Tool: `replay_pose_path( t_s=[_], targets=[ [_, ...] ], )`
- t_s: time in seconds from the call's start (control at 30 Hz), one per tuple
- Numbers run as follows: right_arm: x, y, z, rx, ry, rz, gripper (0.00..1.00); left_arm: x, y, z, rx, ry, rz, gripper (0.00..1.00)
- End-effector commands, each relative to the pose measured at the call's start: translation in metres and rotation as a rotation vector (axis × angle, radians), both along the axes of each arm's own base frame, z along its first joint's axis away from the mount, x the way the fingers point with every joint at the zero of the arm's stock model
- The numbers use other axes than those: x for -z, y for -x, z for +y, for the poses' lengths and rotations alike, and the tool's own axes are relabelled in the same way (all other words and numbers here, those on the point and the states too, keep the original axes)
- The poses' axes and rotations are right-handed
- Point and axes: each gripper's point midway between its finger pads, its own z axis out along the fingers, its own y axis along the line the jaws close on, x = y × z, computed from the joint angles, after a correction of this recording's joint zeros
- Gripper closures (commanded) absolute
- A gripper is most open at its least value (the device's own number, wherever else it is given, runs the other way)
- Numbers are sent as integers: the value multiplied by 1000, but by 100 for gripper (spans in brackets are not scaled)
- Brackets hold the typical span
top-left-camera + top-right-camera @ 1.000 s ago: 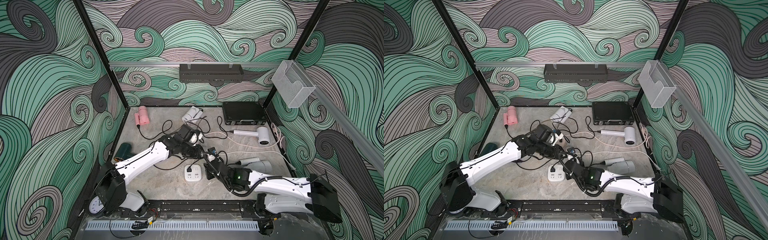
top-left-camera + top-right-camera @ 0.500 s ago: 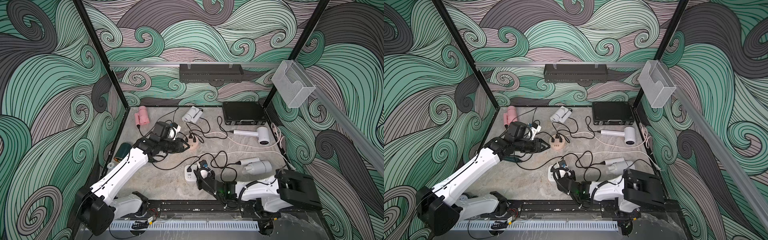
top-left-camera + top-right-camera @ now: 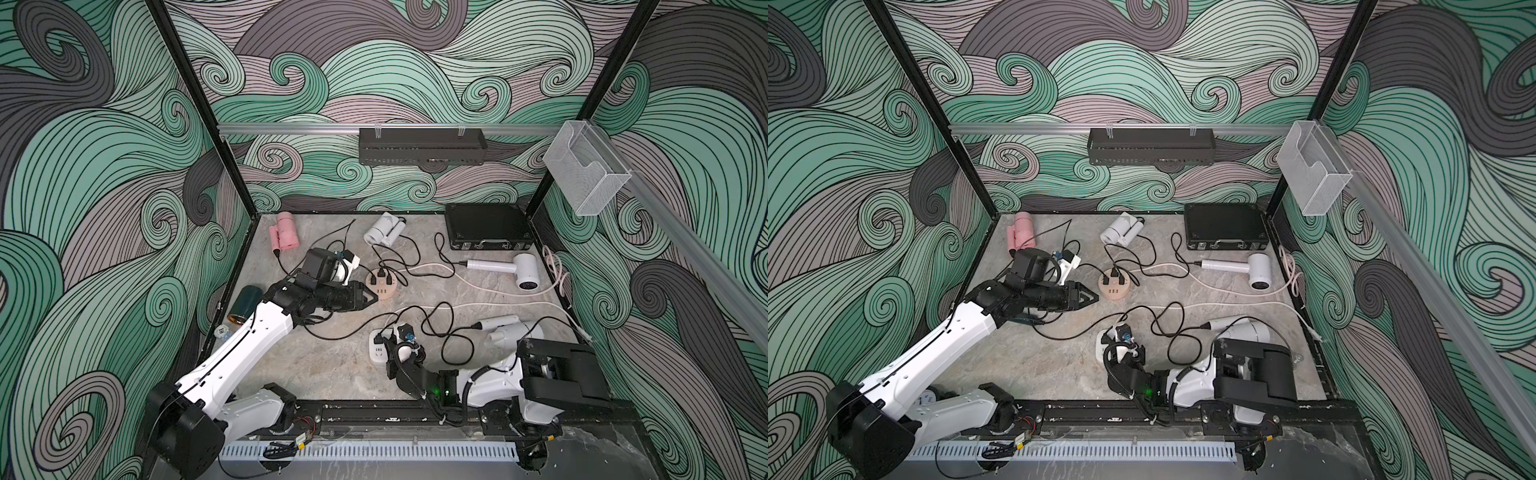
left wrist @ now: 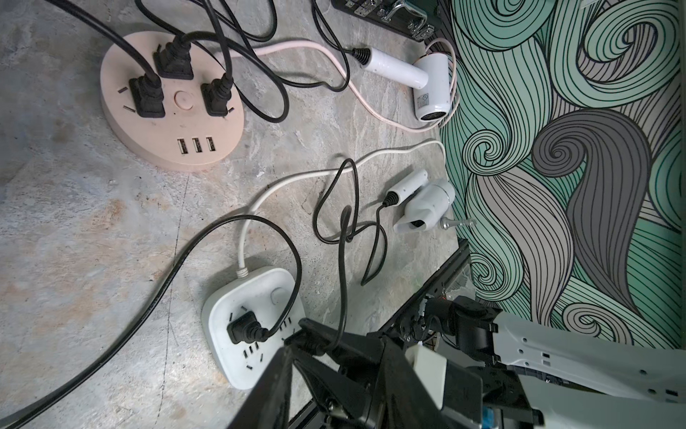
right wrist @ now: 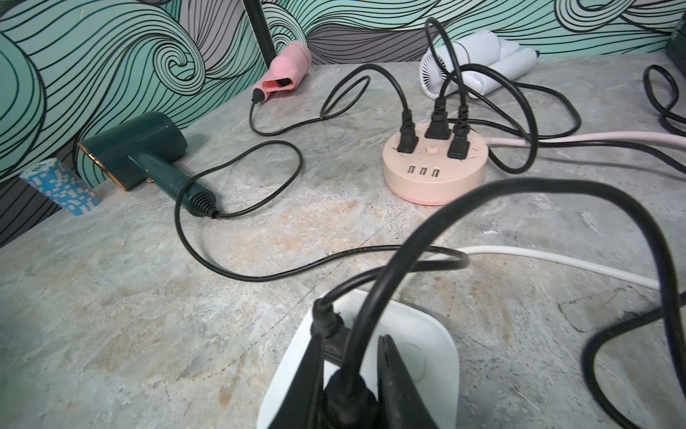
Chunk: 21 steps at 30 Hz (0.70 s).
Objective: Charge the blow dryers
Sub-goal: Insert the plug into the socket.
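Far left, the dark green dryer (image 5: 137,146) lies on its side, wired to a plug (image 4: 243,327) seated in the white socket block (image 4: 260,293). The pink dryer (image 3: 286,230) sits by the back wall. Your left gripper (image 3: 371,298) points at the peach hub (image 3: 386,293), just beside it, where three hub plugs (image 4: 173,61) are in; from above I can't tell whether those jaws are apart or together. Your right gripper (image 5: 350,338) is clamped on a black plug (image 5: 347,401) directly over the block, right next to the green dryer's plug, which crowds it. The held cord (image 5: 519,183) arches up and loops across to the near white dryer (image 3: 513,332). Farther right, the far white dryer (image 3: 524,271) lies near the black case (image 3: 486,226).
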Motion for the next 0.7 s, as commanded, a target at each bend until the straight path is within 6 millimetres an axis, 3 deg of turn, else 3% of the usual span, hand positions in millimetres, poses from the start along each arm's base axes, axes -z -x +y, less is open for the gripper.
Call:
replay_pose_path(
  t_s=[0.0, 0.13, 0.67],
  targets=[
    [4, -8, -20, 80, -29, 14, 89, -5, 1, 0, 10, 23, -22, 59],
    [9, -13, -23, 73, -52, 24, 90, -5, 2, 0, 15, 22, -26, 59],
    [18, -15, 1, 1, -91, 69, 92, 1, 5, -1, 35, 21, -14, 59]
  ],
)
